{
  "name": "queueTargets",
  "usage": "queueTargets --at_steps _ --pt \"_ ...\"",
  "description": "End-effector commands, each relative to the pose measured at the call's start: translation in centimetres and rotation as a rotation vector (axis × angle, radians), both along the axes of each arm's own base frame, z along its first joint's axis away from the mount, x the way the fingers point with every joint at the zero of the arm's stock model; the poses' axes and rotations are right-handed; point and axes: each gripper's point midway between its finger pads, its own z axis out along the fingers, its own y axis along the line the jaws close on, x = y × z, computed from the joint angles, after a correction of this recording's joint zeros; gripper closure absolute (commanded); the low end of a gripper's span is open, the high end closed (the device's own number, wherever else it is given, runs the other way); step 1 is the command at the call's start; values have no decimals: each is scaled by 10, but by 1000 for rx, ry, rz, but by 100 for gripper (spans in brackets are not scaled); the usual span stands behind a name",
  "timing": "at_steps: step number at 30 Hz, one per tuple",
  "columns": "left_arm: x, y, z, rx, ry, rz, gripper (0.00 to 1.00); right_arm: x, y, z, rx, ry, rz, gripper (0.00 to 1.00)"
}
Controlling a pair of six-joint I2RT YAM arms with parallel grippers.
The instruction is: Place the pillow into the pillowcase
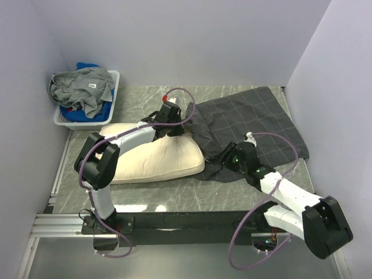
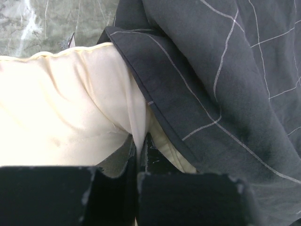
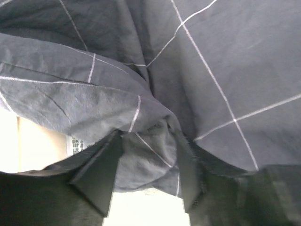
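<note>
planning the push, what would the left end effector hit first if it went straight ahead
The left end effector pinches a fold of the pillow; straight on it would press into more pillow first, then likely the hem of the pillowcase, though depth is unclear.

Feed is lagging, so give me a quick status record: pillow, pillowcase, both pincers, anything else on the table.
pillow: mostly outside, right end under the pillowcase hem
pillowcase: spread out at right, near edge bunched
left pincer: shut on a fold of the pillow
right pincer: closing on bunched pillowcase cloth
other: laundry basket of clothes, back left corner
</note>
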Motion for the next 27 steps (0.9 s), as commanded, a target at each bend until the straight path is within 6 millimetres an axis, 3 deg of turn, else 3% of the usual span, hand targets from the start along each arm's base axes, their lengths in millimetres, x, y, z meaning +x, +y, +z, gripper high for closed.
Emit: queueTargets --at_steps 1,7,14,17,20,27 --pt "13 -5 26 -56 -56 1 99 22 17 23 58 -70 16 45" --pt "16 -9 34 -70 -63 -3 99 15 23 12 34 -25 51 44" --pt "16 -9 35 -78 -62 5 99 11 4 4 -66 -7 14 43" --pt "16 -10 37 -83 -64 2 99 10 -5 1 -102 -10 -13 34" --pt "16 -10 36 -87 -63 3 99 10 0 1 -82 -21 11 27" --pt "17 -11 37 -95 -62 8 99 20 15 2 -49 -38 49 46"
